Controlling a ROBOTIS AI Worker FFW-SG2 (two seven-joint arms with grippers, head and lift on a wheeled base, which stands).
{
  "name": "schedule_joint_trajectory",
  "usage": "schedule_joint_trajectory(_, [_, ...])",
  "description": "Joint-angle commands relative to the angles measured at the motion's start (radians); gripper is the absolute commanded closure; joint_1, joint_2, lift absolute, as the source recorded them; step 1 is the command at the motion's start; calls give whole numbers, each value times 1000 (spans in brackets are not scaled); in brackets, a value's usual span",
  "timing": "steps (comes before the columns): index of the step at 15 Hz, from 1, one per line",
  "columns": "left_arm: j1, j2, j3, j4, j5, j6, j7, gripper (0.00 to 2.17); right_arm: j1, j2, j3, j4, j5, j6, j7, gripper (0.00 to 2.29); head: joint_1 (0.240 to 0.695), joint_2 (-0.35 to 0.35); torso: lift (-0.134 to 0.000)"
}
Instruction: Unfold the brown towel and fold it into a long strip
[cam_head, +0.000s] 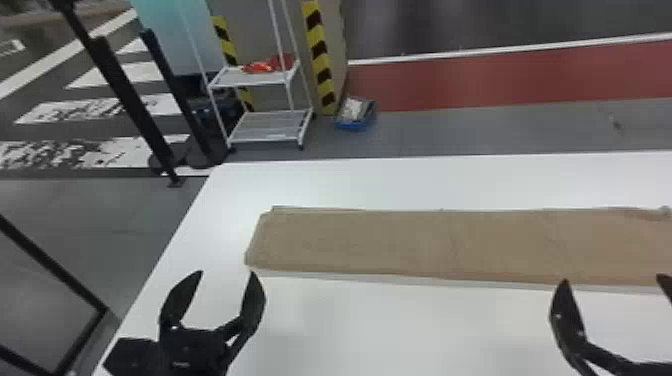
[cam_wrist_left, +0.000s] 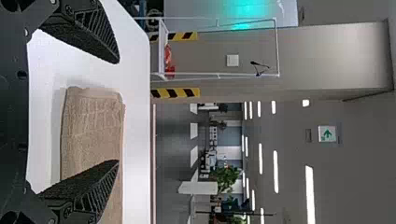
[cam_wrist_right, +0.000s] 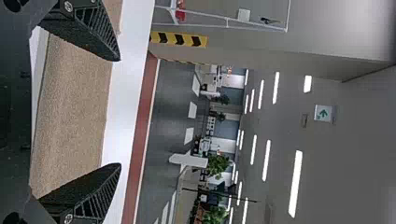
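My L grip (cam_head: 226, 273) wide, R grip (cam_head: 614, 278) ditto; towel (cam_head: 400, 242) just beyond both, long axis L–R, L grip nearer L end.

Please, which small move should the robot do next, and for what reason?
Probably back off gently: the brown towel already lies as a long, flat strip on the table, and the left gripper and right gripper have open, empty jaws.
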Motion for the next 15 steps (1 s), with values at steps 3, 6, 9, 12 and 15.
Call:
schedule_joint_trajectory(3, [25, -3, -19, -22, -34, -3, 38, 134, 5, 2, 18, -3, -1, -3, 0, 80, 695, 258, -126])
schedule_joint_trajectory(6, [25, -3, -21, -22, -34, -3, 36, 134, 6, 2, 18, -1, -3, 0, 0, 80, 695, 262, -126])
schedule_joint_trajectory(9, [24, -3, -11, -20, -34, -3, 36, 134, 8, 2, 29, -1, -6, 3, 0, 80, 695, 260, -126])
schedule_joint_trajectory(12, [22, -3, -7, -19, -34, 3, 36, 130, 8, 2, 42, -1, -6, 12, 0, 83, 695, 276, -126])
schedule_joint_trajectory(15, [21, -3, -7, -16, -34, 9, 36, 124, 6, 2, 52, -1, -7, 21, -8, 83, 695, 287, -126])
